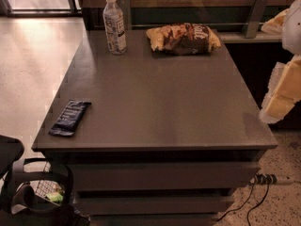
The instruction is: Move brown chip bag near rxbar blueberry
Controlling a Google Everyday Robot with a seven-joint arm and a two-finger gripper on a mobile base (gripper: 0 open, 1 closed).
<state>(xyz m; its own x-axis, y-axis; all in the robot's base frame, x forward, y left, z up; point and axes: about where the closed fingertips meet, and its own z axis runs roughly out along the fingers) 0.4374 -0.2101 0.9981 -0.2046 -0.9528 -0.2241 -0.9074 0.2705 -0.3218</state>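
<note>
The brown chip bag (182,38) lies crinkled at the far middle of the dark table (160,102), tan-yellow with a dark brown panel. The rxbar blueberry (70,117), a small flat navy bar, lies near the table's front left corner, far from the bag. My gripper (278,103) hangs at the right edge of the view, beyond the table's right side and off its surface. It touches neither the bag nor the bar.
A clear plastic bottle (114,25) stands upright at the far left, just left of the bag. A rail and wall run behind the table. A dark frame (33,192) sits at the bottom left. A power strip with cables (265,179) lies on the floor at the right.
</note>
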